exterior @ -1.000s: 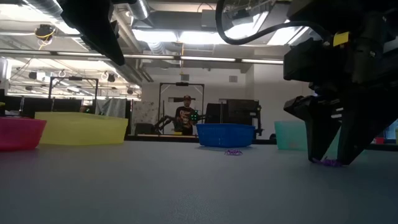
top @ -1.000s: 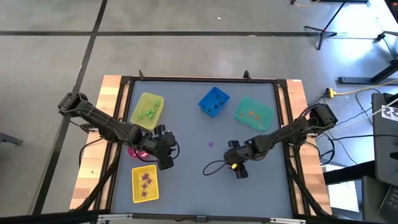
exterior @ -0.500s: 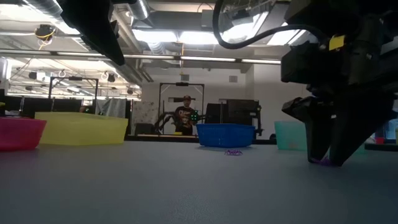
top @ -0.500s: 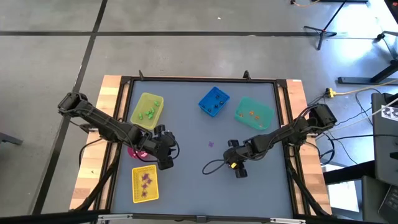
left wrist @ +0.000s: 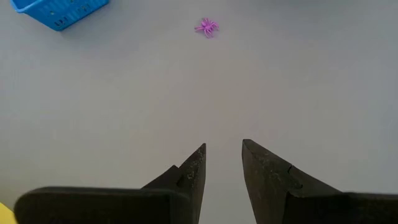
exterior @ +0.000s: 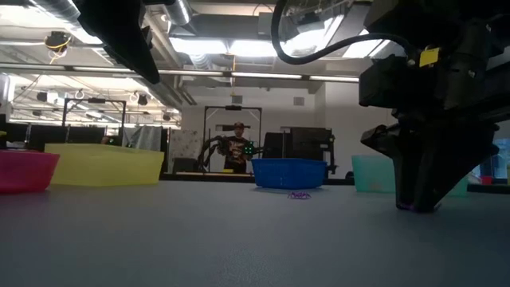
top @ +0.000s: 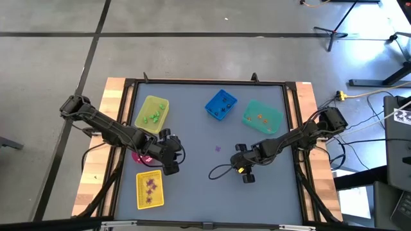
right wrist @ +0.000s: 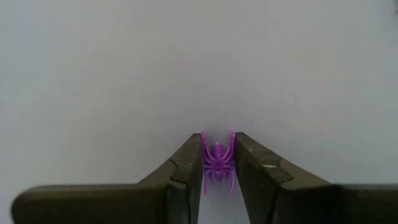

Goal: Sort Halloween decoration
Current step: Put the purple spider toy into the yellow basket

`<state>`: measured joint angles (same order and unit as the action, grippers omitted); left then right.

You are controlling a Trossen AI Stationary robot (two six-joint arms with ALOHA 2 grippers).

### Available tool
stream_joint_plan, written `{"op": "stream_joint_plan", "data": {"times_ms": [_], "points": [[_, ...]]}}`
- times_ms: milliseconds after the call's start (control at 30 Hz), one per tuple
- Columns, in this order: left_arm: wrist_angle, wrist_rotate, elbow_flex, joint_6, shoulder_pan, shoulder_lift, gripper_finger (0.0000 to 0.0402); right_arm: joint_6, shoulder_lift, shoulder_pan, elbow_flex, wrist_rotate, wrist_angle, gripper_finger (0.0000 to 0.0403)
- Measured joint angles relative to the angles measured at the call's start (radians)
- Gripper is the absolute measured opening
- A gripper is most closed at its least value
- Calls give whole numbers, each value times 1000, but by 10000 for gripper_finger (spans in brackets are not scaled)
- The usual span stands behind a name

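Right wrist view: right gripper (right wrist: 217, 163) down at the grey table (right wrist: 186, 62), clenched on a purple spider (right wrist: 216, 160), legs squeezed between the fingertips. Probably feather-light, thin-legged and springy, so best pinched across the body. Left gripper (left wrist: 222, 163) parted and empty, another purple spider (left wrist: 206, 27) loose ahead.

Even overhead light, faint shadows on the table (top: 192, 186); low view backlit.

Right gripper (right wrist: 217, 163) low at centre-right of the high view, fingers pinched on a purple spider (right wrist: 216, 160). Left gripper (left wrist: 222, 163) at lower left of centre, fingers slightly parted, arm stretched in from the left edge.
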<state>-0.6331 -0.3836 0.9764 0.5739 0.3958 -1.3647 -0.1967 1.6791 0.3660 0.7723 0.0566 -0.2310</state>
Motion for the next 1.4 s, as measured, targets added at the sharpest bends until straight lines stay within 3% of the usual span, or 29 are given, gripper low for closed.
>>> {"op": "stream_joint_plan", "data": {"times_ms": [233, 733, 1033, 1267, 1400], "points": [[0, 0, 0, 0, 0, 0, 90, 0, -4, 0, 4, 2, -5, 90], [3, 0, 0, -1, 0, 0, 90, 0, 1, 1, 154, 13, -2, 90], [6, 23, 12, 16, -10, 0, 90, 1, -1, 0, 240, -94, 16, 90], [-21, 64, 81, -42, -9, 3, 90, 5, -2, 0, 269, -107, 255, 90], [-125, 61, 152, -74, -9, 7, 90, 28, -3, 0, 269, -110, 426, 90]]}}
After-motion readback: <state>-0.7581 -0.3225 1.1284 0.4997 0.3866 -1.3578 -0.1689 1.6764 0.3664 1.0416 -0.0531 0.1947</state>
